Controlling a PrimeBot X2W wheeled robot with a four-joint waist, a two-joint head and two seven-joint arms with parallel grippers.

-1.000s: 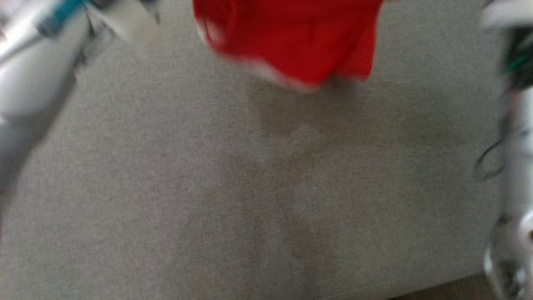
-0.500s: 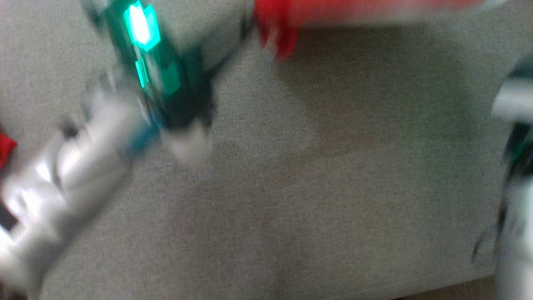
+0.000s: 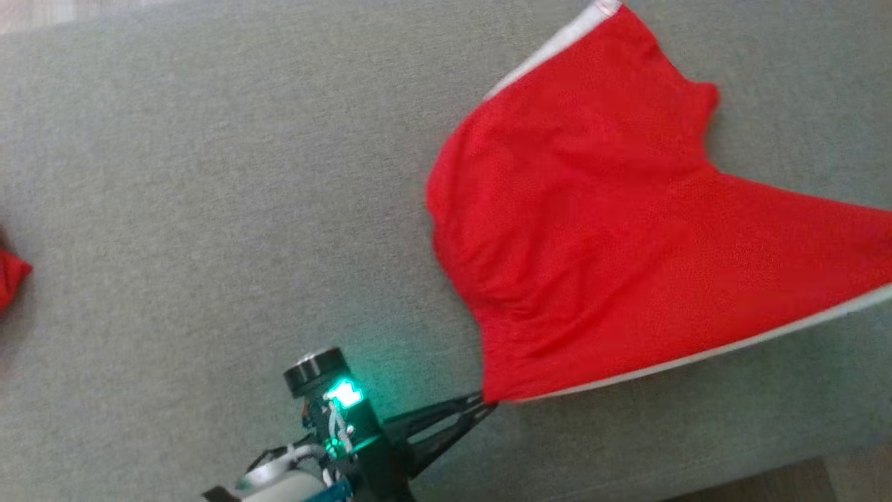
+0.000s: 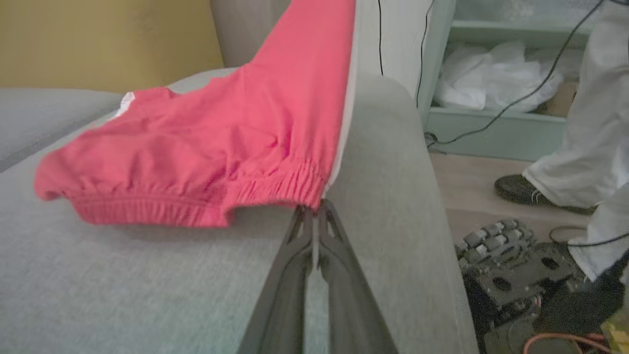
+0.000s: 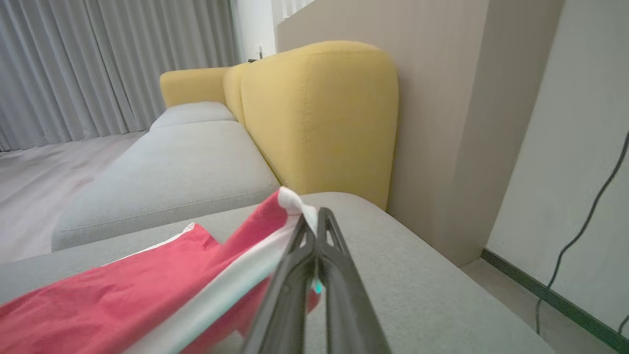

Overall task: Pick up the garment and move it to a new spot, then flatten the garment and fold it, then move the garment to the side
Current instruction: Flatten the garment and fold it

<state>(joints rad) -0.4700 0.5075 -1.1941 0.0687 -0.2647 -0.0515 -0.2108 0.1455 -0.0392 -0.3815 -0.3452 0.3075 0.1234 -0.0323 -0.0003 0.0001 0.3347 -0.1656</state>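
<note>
Spanning the scene, a broad grey woven-fabric sofa seat [image 3: 209, 209] is seen. Over its right part a pair of red fabric shorts [image 3: 592, 244] with white side stripes is spread, the gathered elastic waistband turned left. The near waistband corner, at the stripe, is pinched between the pressed-together dark fingers of the left gripper [image 3: 483, 404]. A white-striped edge of the shorts is clamped by the right gripper [image 5: 314, 221], its jaws closed on the cloth. At the seat's left edge the corner of another red cloth, partly out of view, is seen.
</note>
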